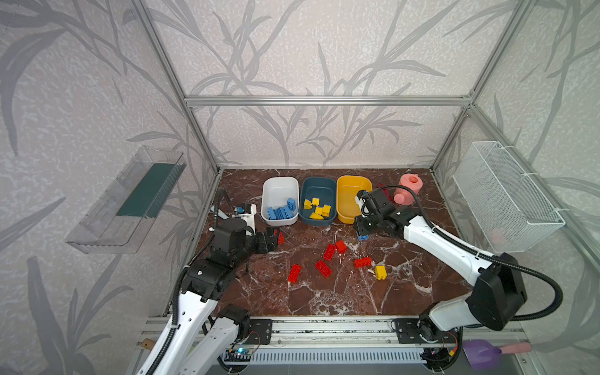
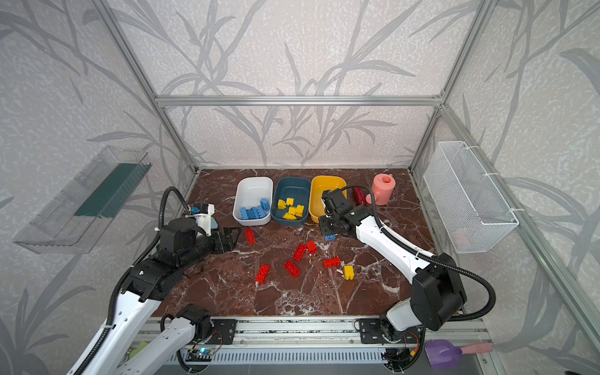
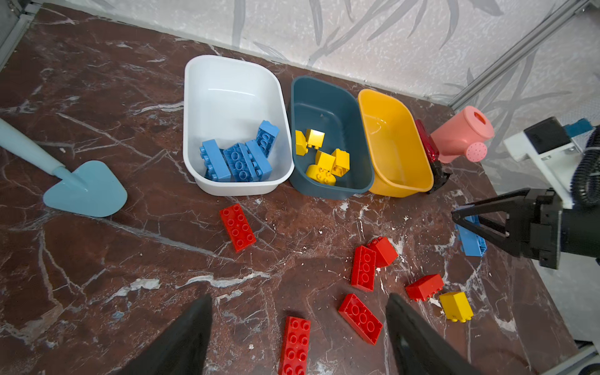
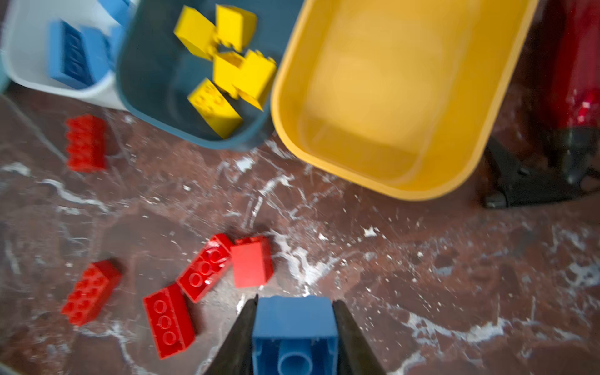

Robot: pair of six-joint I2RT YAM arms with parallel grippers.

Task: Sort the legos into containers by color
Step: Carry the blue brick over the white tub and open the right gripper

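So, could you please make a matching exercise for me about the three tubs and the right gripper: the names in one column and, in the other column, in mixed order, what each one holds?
Column one
1. white tub
2. dark teal tub
3. yellow tub
4. right gripper

Column two
A. no brick inside
B. jaws shut on a blue brick
C. yellow bricks inside
D. blue bricks inside

Right pairs: 1-D, 2-C, 3-A, 4-B
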